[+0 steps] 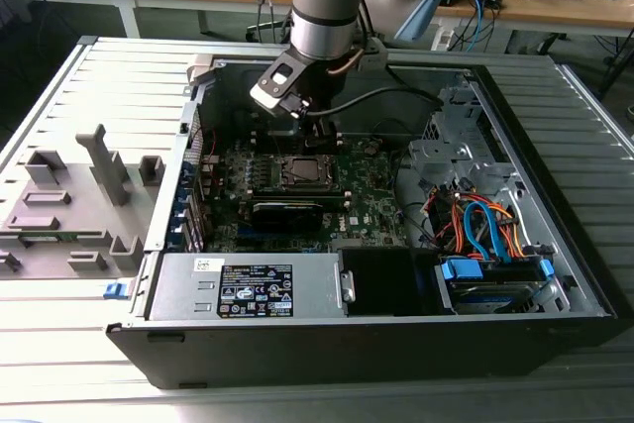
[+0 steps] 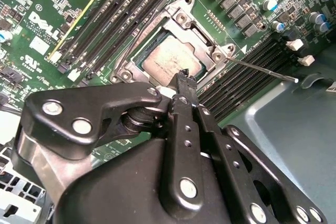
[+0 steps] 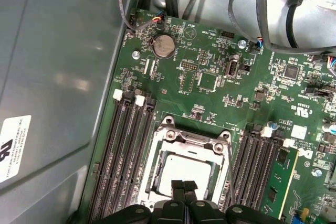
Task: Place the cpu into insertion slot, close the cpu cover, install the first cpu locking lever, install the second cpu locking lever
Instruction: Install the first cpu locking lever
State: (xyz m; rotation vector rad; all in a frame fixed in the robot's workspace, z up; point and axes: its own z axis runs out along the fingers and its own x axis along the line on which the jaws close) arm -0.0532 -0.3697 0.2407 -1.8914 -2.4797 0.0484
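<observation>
Exterior view: the gripper (image 1: pixel 319 131) hangs inside the open computer case (image 1: pixel 347 352), just above the insertion slot (image 1: pixel 300 171) on the green circuit board (image 1: pixel 371 207). Second wrist view: the cpu (image 2: pixel 169 59) lies flat in the slot, metal top up. The cpu cover (image 2: pixel 199 32) is down around it, and 1 thin lever (image 2: pixel 262 70) slants free off the frame's corner. First wrist view: the fingertips (image 3: pixel 178 188) are clenched together, empty, over the cpu's edge.
</observation>
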